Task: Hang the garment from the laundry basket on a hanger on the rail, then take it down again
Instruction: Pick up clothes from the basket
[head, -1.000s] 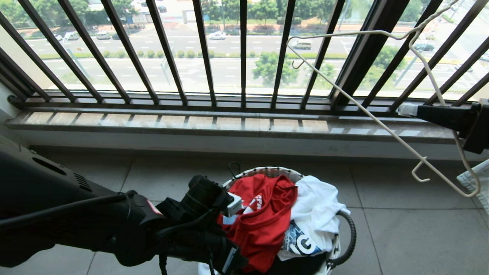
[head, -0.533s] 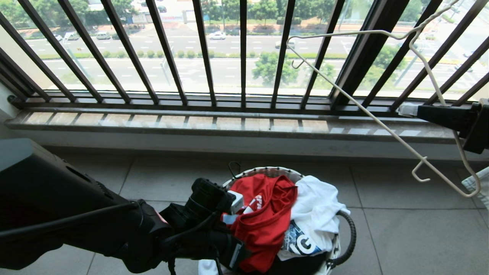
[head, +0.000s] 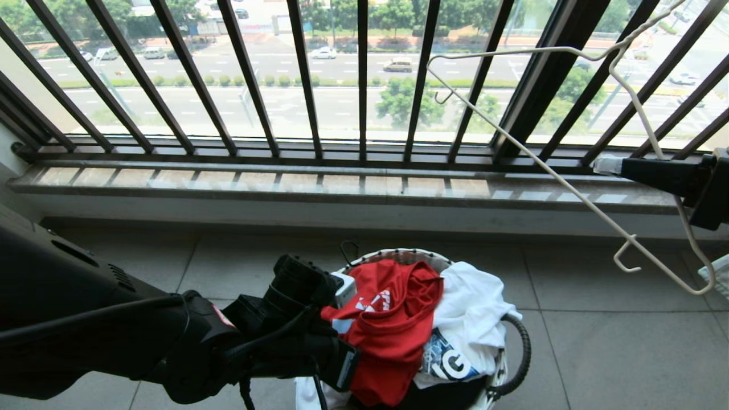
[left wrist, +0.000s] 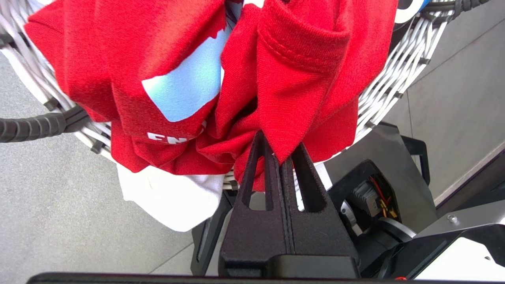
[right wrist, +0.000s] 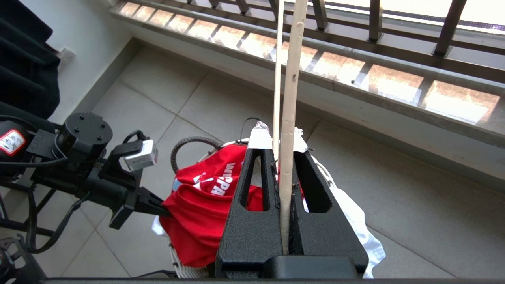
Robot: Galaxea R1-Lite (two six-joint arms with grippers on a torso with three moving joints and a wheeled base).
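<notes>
Since a second ago the left gripper (left wrist: 281,157) has gone from spread to pressed together, and the fold of red cloth it reached for has lifted slightly toward it. Its black fingers now pinch a hemmed fold of the red short-sleeved T-shirt with white lettering (head: 390,324) at the near-left side of the small round laundry basket with a white woven rim (head: 398,254). The rest of the red shirt still lies heaped in the basket, its pale blue print (left wrist: 185,85) facing the wrist camera. Beside it on the right, a white T-shirt with dark print (head: 470,319) spills over the rim, next to a black loop handle (head: 521,347). The basket stands on grey floor tiles (head: 615,341).

Further off and higher on the right, the right gripper (right wrist: 282,157) is clamped on the thin white wire hanger (head: 547,165), which it holds tilted in the air in front of the stone sill (head: 342,185) and the dark barred window railing (head: 307,80).
</notes>
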